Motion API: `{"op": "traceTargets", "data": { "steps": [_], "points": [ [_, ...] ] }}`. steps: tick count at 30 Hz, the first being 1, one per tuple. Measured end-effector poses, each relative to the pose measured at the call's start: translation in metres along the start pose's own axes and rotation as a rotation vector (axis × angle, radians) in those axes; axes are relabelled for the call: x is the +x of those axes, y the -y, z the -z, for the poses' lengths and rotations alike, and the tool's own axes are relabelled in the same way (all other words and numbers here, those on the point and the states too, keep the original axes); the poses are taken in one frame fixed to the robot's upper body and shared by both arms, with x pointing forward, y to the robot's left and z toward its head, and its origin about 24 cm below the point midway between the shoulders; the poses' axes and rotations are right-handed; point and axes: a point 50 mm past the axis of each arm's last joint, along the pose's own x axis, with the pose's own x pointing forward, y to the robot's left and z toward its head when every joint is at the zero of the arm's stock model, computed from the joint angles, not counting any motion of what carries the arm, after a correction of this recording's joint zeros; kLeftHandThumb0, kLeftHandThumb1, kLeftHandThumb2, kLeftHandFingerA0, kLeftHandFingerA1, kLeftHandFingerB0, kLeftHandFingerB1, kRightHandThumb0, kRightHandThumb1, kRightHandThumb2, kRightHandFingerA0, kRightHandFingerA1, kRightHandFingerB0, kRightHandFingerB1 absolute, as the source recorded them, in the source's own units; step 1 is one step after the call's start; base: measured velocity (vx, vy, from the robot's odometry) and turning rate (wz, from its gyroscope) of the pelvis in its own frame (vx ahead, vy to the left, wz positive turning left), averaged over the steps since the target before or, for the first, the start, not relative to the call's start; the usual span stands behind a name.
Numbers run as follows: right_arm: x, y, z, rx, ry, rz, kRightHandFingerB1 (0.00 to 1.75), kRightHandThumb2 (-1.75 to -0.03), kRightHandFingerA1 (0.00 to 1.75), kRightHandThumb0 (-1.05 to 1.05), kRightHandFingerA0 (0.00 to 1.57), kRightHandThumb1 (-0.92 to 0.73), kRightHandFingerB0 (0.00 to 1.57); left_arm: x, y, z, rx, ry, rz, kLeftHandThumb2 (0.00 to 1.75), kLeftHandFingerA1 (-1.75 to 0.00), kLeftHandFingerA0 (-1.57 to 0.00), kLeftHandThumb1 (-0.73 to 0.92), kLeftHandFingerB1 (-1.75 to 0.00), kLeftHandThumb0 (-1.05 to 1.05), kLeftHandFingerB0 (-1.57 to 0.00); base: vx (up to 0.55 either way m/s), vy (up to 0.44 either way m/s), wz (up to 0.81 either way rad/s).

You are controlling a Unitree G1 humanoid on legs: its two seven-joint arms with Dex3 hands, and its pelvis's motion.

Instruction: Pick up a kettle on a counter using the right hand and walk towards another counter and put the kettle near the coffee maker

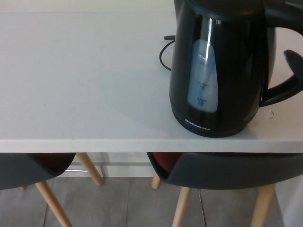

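At the right edge of the head view a dark rounded tip shows inside the handle loop; it may be one of the right hand's fingers [294, 60], but too little is visible to be sure, and whether they are spread or closed on the handle cannot be told. The left hand is out of view. The glossy black plastic electric kettle [220, 71] stands upright on the white tabletop [80, 75], close to its front edge and toward the right, with its curved black loop handle [284, 87] pointing to the robot's right. That handle is the place to take hold: stiff, open enough for fingers to wrap through, and it keeps the load hanging below the grip. The smooth body looks slippery and too wide to clasp. The pale water-level window [204, 75] does not show clearly how full the kettle is, so its weight is a guess; any water would slosh during walking. A thin black cord [163, 52] curls on the tabletop just behind the kettle and could snag on lifting. Grey chairs with wooden legs [222, 175] sit under the tabletop.
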Motion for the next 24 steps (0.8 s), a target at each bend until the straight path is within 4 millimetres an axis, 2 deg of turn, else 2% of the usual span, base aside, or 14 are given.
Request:
{"op": "traceTargets", "data": {
  "steps": [4,5,6,8,10,11,13,14,17,18,19,21,22,24],
  "points": [
    [0.000,-0.007,0.007,0.011,-0.059,0.006,0.33,-0.82,0.33,-0.64,0.02,-0.41,0.03,-0.001,-0.001,0.000,-0.002,0.019,-0.003,1.16,-1.03,-1.08,0.42,-0.89,-0.11,-0.95,0.00,0.000,0.00],
    [0.000,-0.009,0.010,0.014,-0.077,0.009,0.24,-0.60,0.33,-0.59,0.03,-0.58,0.10,-0.001,-0.001,0.000,-0.002,0.027,-0.003,1.21,-1.04,-1.08,0.40,-0.88,-0.11,-0.95,0.00,0.000,0.00],
    [0.000,-0.010,0.011,0.014,-0.091,0.011,0.24,-0.60,0.33,-0.59,0.03,-0.58,0.10,-0.001,-0.001,0.000,-0.002,0.031,-0.003,1.21,-1.04,-1.08,0.40,-0.88,-0.11,-0.95,0.00,0.000,0.00],
    [0.000,-0.012,0.014,0.016,-0.118,0.019,0.36,-0.83,0.38,-0.56,0.00,-0.40,0.03,-0.002,-0.001,-0.002,-0.003,0.048,-0.005,1.33,-1.06,-1.08,0.31,-0.88,-0.08,-0.96,0.00,0.000,0.00],
    [0.001,-0.013,0.015,0.021,-0.131,0.026,0.36,-0.83,0.41,-0.53,0.00,-0.40,0.02,-0.002,-0.002,-0.003,-0.003,0.063,-0.007,1.34,-1.06,-1.07,0.31,-0.87,-0.08,-0.97,0.00,0.000,0.00],
    [0.001,-0.015,0.015,0.024,-0.141,0.030,0.37,-0.83,0.41,-0.51,0.00,-0.40,0.02,-0.003,-0.002,-0.003,-0.004,0.074,-0.008,1.19,-1.05,-1.07,0.40,-0.91,-0.11,-0.97,0.00,0.000,0.00],
    [0.002,-0.016,0.016,0.028,-0.155,0.037,0.40,-0.84,0.46,-0.47,0.00,-0.41,0.01,-0.003,-0.002,-0.004,-0.004,0.089,-0.009,1.21,-1.04,-1.07,0.40,-0.89,-0.09,-0.96,0.00,0.000,0.00],
    [0.002,-0.016,0.016,0.028,-0.160,0.040,0.29,-0.58,0.42,-0.48,0.06,-0.60,0.11,-0.003,-0.002,-0.005,-0.004,0.094,-0.010,1.23,-1.04,-1.10,0.39,-0.88,-0.07,-0.98,0.00,0.000,0.00],
    [0.002,-0.017,0.019,0.030,-0.188,0.050,0.40,-0.74,0.50,-0.47,0.11,-0.56,0.13,-0.004,-0.003,-0.004,-0.009,0.104,-0.014,1.23,-1.07,-1.11,0.38,-0.92,-0.08,-0.99,0.00,0.000,0.00],
    [0.002,-0.017,0.020,0.032,-0.192,0.051,0.40,-0.74,0.50,-0.47,0.11,-0.56,0.13,-0.004,-0.003,-0.004,-0.010,0.106,-0.015,1.23,-1.07,-1.11,0.38,-0.92,-0.08,-0.99,0.00,0.000,0.00],
    [0.001,-0.017,0.021,0.037,-0.201,0.057,0.32,-0.59,0.48,-0.40,0.18,-0.65,0.18,-0.005,-0.004,-0.003,-0.014,0.109,-0.018,1.21,-1.07,-1.11,0.39,-0.92,-0.08,-1.00,0.00,0.000,0.00],
    [0.001,-0.017,0.022,0.042,-0.211,0.064,0.33,-0.60,0.49,-0.40,0.23,-0.65,0.22,-0.005,-0.005,-0.003,-0.020,0.113,-0.023,1.19,-1.07,-1.11,0.40,-0.92,-0.09,-1.00,0.00,0.000,0.00],
    [0.001,-0.017,0.022,0.044,-0.213,0.067,0.35,-0.60,0.47,-0.38,0.37,-0.67,0.27,-0.005,-0.006,-0.002,-0.022,0.113,-0.025,1.22,-1.05,-1.10,0.36,-0.88,-0.04,-1.00,0.00,0.000,0.00],
    [0.001,-0.016,0.022,0.049,-0.213,0.076,0.35,-0.60,0.47,-0.38,0.37,-0.67,0.27,-0.006,-0.007,-0.001,-0.029,0.119,-0.031,1.22,-1.05,-1.10,0.36,-0.88,-0.04,-1.00,0.00,0.000,0.00]
  ]
}}
